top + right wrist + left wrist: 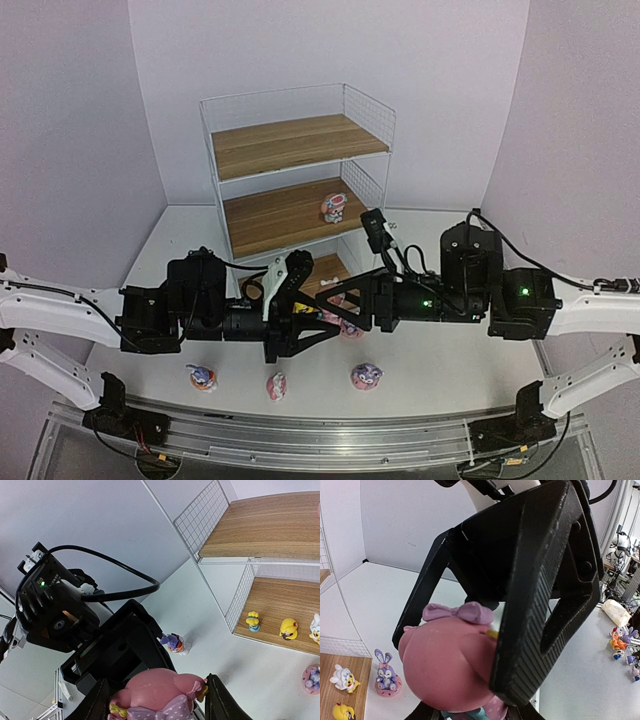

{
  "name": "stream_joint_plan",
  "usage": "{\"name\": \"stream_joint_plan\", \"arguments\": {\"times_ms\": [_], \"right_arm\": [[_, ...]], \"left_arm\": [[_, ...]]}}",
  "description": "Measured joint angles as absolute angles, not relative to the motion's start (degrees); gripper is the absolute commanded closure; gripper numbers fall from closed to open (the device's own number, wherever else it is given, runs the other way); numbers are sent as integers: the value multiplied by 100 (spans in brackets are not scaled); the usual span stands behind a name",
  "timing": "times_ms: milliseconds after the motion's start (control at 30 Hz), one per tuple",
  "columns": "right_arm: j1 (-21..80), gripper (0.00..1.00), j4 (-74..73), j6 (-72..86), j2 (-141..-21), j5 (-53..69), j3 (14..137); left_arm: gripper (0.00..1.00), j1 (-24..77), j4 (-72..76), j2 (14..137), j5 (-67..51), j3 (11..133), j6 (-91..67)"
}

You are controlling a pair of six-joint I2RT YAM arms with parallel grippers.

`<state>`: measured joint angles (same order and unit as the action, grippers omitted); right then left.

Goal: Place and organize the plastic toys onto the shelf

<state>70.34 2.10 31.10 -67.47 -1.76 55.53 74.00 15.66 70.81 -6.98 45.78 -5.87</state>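
Looks mid-handover: left gripper (320, 320) clamped on pink figure (450, 665); right gripper (157, 705) brackets it, grip unclear. Next: right clamps, left releases.

both arms (400, 300) bar the shelf's (365, 105) bottom tier (325, 272); top tier (295, 145) open

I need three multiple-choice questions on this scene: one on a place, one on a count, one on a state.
1. The pink-and-white figure stands on which board of the shelf? A top B middle C bottom
2. How many toys form the near row on the table? A three B one C six
3. The left gripper is: A open and empty B shut on a yellow toy C shut on the pink toy
Key: 1 B, it is on the middle board. 2 A, the overhead view shows three. 3 C, its fingers clamp the pink toy.
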Motion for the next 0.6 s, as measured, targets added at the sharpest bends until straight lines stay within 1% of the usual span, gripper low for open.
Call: {"name": "stream_joint_plan", "arguments": {"times_ms": [33,133,167,200,267,367,467,533,600], "right_arm": [[7041,100,206,3116,-6727,-193,5546],[7054,100,207,3137,-6666,-229,5534],[7060,100,206,3127,-6646,-249,5533],[7069,100,198,3100,-6623,-275,5531],[7066,100,164,3030,-6481,-396,5508],[7065,100,192,2938,-6282,-553,5505],[7065,100,239,2870,-6228,-648,5505],[7065,100,243,2839,-6240,-688,5505],[7065,100,266,2781,-6266,-705,5505]], "left_arm": [[83,7401,1576,7081,-717,4578,-587],[54,7407,1650,7081,-748,4578,-593],[46,7409,1673,7081,-752,4578,-611],[40,7410,1685,7081,-751,4578,-652],[31,7382,1615,7068,-738,4572,-762],[22,7341,1559,7044,-720,4561,-893],[3,7341,1548,6942,-682,4490,-997],[0,7341,1543,6843,-652,4426,-1033],[0,7341,1497,6721,-608,4371,-1103]]}}
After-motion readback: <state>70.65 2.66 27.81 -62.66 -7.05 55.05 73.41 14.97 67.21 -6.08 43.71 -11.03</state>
